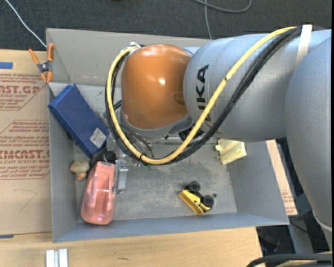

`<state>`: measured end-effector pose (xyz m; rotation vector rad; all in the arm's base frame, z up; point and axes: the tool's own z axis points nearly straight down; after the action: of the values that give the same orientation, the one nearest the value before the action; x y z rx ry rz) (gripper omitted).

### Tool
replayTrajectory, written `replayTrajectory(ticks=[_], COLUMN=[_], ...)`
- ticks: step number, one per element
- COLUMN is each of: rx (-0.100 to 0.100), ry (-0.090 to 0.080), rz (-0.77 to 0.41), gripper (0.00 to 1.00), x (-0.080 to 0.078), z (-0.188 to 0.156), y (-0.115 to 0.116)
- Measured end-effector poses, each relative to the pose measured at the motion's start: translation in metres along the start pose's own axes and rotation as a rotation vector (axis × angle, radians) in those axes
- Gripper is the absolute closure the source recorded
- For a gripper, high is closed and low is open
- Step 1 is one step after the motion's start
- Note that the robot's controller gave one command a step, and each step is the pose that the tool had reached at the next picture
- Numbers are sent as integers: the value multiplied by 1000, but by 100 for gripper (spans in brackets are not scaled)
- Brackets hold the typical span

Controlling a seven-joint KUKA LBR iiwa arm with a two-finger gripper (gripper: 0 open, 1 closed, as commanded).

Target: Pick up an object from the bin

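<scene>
My gripper point(121, 177) reaches down from under the orange wrist cover at the left middle of the bin. It stands right at the upper right edge of a pink rounded oblong thing point(99, 194) that lies in the front left corner. A dark blue box point(78, 119) leans along the left wall just behind it. A small tan lump point(79, 168) lies between the blue box and the pink thing.
A yellow and black toy vehicle point(196, 199) lies near the front wall, right of centre. A pale yellow crumpled piece point(231, 151) sits at the right side. The arm and its cover hide the back middle of the bin.
</scene>
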<state>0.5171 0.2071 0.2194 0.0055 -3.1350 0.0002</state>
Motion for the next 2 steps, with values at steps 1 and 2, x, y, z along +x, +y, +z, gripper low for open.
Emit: replayTrajectory(ticks=[1, 2], rx=[-1, -2], ry=[-8, -9], rz=[3, -228], gripper=[0, 0], x=[-2, 25], z=[-5, 107], y=[-1, 13])
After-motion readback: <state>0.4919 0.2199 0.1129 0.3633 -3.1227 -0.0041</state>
